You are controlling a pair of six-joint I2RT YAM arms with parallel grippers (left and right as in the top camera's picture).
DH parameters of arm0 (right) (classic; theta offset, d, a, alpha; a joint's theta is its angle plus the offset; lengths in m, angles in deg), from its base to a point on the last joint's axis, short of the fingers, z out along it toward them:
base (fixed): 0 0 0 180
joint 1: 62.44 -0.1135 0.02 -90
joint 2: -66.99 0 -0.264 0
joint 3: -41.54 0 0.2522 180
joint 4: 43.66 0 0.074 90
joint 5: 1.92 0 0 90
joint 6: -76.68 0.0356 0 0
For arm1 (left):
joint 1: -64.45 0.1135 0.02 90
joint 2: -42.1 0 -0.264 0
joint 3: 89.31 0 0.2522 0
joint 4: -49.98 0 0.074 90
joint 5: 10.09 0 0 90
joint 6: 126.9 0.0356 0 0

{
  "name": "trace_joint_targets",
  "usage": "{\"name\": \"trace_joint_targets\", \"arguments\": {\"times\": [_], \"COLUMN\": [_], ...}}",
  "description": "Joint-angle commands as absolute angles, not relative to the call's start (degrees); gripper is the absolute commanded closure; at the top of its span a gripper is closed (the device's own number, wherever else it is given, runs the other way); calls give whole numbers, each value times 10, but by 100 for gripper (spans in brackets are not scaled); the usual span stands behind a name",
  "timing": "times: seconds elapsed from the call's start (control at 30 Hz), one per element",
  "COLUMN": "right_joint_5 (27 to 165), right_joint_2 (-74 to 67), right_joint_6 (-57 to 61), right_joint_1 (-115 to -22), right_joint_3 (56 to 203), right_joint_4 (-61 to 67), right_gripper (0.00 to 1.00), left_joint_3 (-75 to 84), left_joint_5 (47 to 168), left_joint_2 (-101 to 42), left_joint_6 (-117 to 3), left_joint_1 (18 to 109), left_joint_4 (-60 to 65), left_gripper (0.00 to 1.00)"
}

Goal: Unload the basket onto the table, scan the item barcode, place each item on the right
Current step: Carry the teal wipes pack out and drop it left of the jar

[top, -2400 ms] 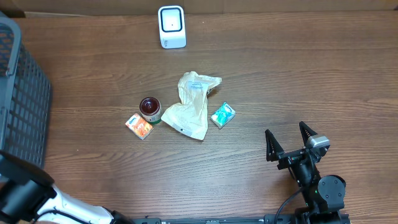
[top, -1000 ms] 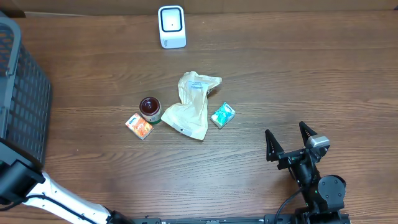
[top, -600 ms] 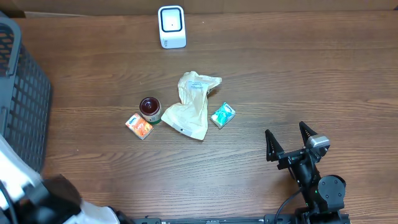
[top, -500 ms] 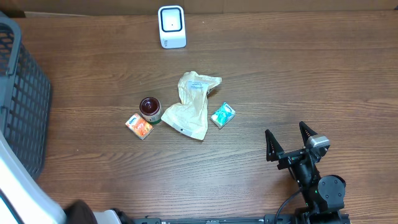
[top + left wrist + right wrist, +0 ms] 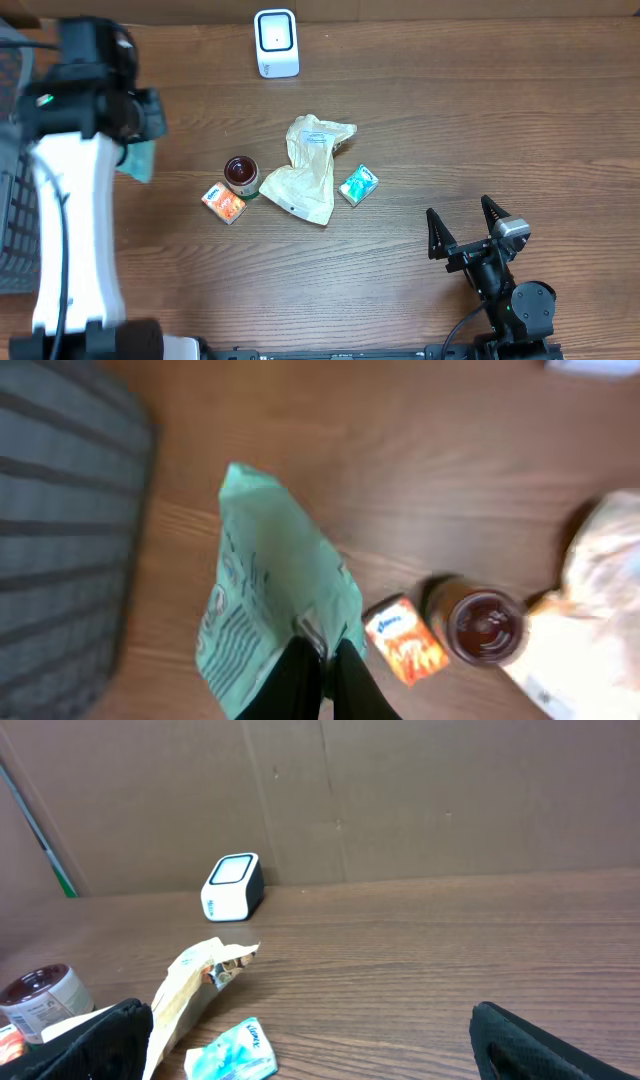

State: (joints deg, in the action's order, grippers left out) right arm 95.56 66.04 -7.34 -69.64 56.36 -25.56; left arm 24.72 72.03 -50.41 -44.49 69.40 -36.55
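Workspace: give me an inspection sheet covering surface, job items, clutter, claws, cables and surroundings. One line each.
Surface: wooden table, no spills seen.
Job's things: white barcode scanner upright at the far edge; green pouch held up off the table, near the basket.
Clutter: jar, orange box, paper bag and teal packet clustered mid-table.
Claws: left claw shut on the green pouch; right claw open, holding nothing.
Cables: black cable beside the right arm's base.
Surroundings: grey basket at left; cardboard wall behind the table.
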Motion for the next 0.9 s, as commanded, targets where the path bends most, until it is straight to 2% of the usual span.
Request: {"name": "trace_joint_targets", "arguments": {"times": [0.0, 0.27, 0.4, 0.43, 0.5, 0.57, 0.63, 0.87], "right_joint_5": [957, 957, 957, 957, 957, 957, 957, 957], "right_joint_2": [663, 663, 663, 663, 663, 663, 663, 663], "right_joint_6": [-74, -74, -74, -74, -74, -74, -74, -74], "right_joint_1": [-694, -694, -694, -694, -694, -694, -694, -694], "right_joint_3": [558, 558, 558, 558, 558, 558, 558, 558], "right_joint_4": [-258, -258, -258, -258, -258, -258, -258, -258], "right_gripper": [0, 0, 0, 0, 0, 0, 0, 0], "left_joint_3": [157, 68, 68, 68, 68, 69, 74, 113], "left_joint_5": [721, 758, 768, 770, 770, 775, 782, 797], "left_joint_2": [-546, -606, -609, -609, -609, -609, -609, -599], "left_joint_6": [-461, -464, -464, -464, -464, -464, -464, -463], "left_joint_1": [694, 689, 689, 689, 689, 689, 689, 688], "left_joint_4": [-321, -229, -215, -214, -209, -207, -207, -210], "left_gripper": [96, 93, 60, 55, 35, 27, 24, 23]}}
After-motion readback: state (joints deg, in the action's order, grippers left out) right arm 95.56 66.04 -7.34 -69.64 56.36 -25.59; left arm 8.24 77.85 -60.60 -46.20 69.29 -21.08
